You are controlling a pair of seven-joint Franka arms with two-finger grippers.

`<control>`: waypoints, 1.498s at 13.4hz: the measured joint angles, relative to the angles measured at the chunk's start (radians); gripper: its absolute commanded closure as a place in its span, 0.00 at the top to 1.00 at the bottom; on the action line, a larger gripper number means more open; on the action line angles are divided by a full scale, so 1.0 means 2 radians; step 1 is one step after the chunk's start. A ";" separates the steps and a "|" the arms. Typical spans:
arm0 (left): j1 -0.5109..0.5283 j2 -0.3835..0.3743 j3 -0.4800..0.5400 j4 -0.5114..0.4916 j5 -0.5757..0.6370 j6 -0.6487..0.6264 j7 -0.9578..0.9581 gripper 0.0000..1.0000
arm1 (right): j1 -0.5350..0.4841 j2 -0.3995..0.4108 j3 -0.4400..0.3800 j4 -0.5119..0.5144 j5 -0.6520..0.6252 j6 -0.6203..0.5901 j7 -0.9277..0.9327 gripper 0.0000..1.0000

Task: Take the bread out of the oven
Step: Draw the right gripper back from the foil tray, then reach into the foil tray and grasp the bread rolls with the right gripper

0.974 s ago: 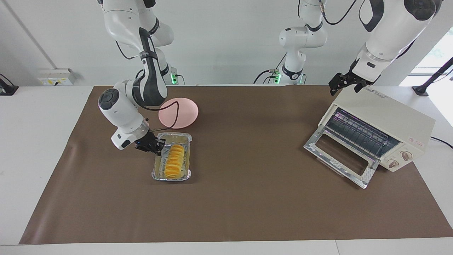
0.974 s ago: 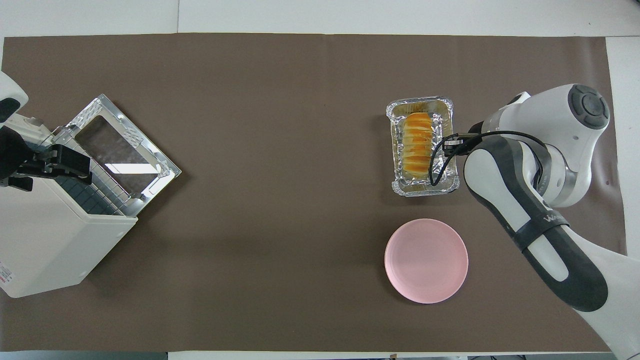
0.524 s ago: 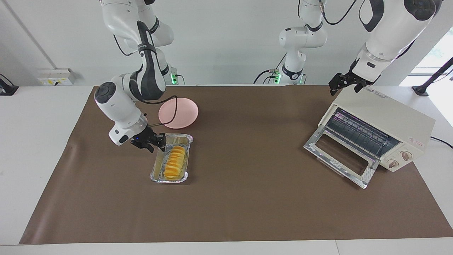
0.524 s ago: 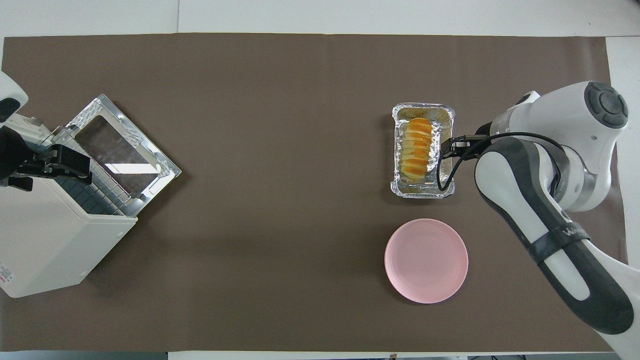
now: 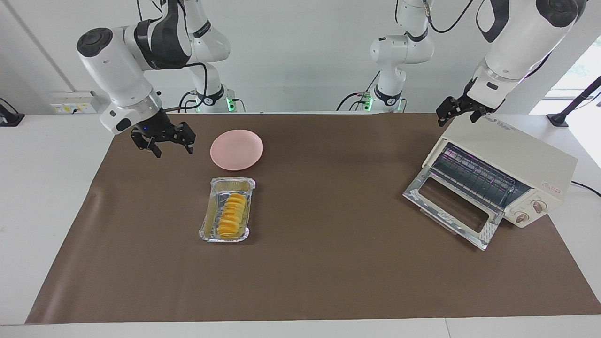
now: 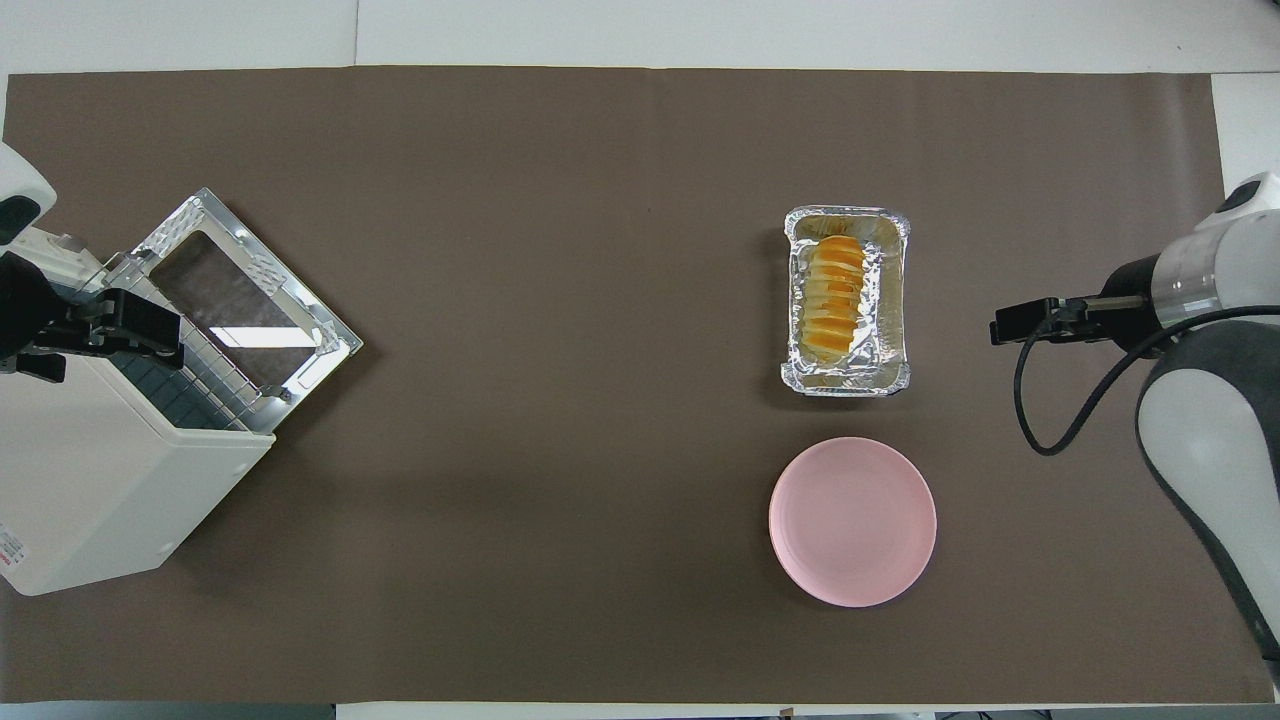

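Observation:
The bread [image 5: 231, 215] [image 6: 835, 297], a ridged golden loaf, lies in a crinkled foil tray [image 5: 208, 219] [image 6: 893, 300] on the brown mat, outside the oven. My right gripper [image 5: 170, 142] [image 6: 1003, 324] hangs open and empty above the mat, apart from the tray, toward the right arm's end. The cream-white oven [image 5: 516, 155] [image 6: 90, 480] stands at the left arm's end with its glass door [image 5: 488, 231] [image 6: 240, 290] dropped open and its rack bare. Over the oven's top edge my left gripper [image 5: 458, 111] [image 6: 110, 330] waits, open.
A round pink plate [image 5: 236, 149] [image 6: 852, 520] sits on the mat beside the foil tray, nearer to the robots. The brown mat [image 5: 328, 272] covers most of the white table.
My right gripper opened, let go of the foil tray's rim, then rose and drew back toward the right arm's end. The tray shifted slightly. The left arm stayed still.

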 measured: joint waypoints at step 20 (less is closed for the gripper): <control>0.000 0.000 0.000 0.000 0.000 0.000 0.000 1.00 | 0.094 0.203 0.013 0.016 -0.007 0.224 0.120 0.93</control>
